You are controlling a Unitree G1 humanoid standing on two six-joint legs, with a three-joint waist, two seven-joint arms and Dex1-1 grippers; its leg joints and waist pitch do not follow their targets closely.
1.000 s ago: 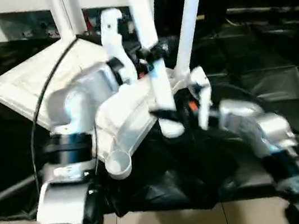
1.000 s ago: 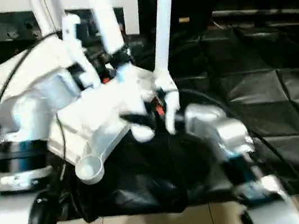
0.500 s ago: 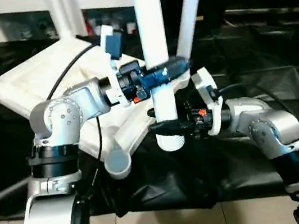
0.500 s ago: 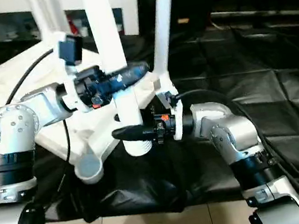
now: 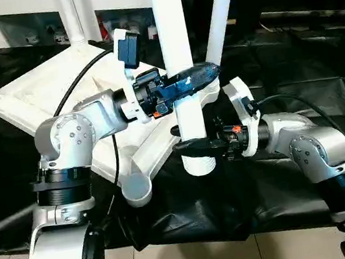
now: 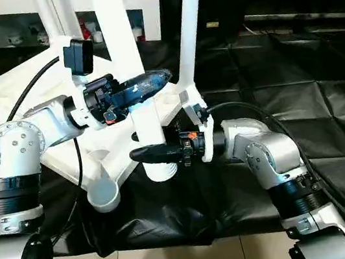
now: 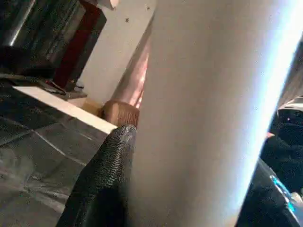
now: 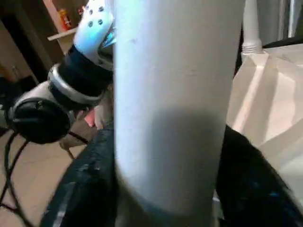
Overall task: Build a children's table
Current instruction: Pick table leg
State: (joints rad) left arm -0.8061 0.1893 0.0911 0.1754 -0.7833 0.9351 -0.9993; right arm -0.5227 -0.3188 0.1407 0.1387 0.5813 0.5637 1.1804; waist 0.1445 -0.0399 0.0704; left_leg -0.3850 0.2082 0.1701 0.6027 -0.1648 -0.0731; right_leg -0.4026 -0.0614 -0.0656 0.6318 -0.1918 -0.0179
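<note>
Centre is crowded: upright white leg stands between both pincers, left pincer clamped on it higher up, right pincer clamped near its lower end, no gap between fingers and tube. Just right and farther, a second leg rises from the white top, leaving only a narrow slot between the two tubes. More legs stand at the far-left corners. Empty corner socket sits near, left of the held leg, open from above. Black cable loops over the top's left side. Black-draped tabletop on the right is open, wide room for a pincer to pass.
</note>
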